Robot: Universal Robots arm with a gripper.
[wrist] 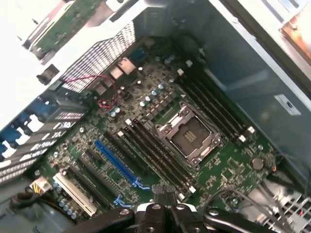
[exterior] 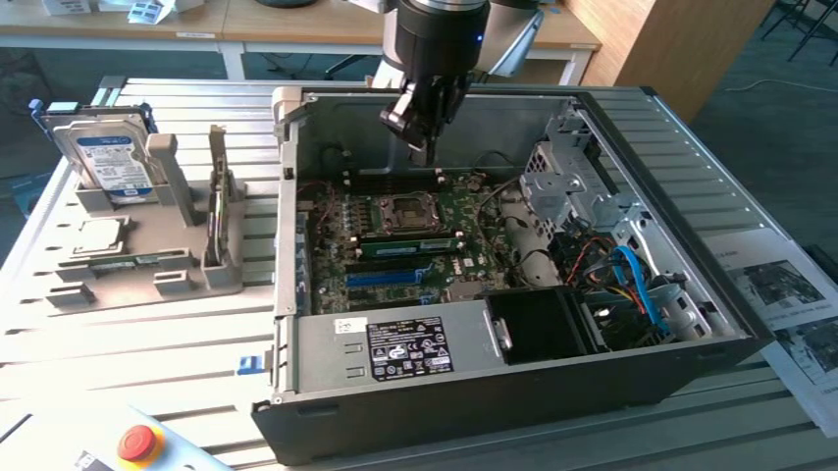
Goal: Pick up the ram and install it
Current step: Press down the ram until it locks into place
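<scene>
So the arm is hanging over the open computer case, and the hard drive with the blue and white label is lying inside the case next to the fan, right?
Not quite. The gripper does hang over the open computer case, but the hard drive is not inside it. The exterior view shows it standing upright in the grey holder on the table, on the exterior view's left of the case.

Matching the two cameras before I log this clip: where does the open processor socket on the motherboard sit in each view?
Exterior view: the square, metal-framed processor socket lies mid-motherboard inside the open black computer case, just below the shut fingers of the black gripper.
Wrist view: the socket is right of centre, beyond the gripper.
Shared landmark: the long blue expansion slot.
</scene>
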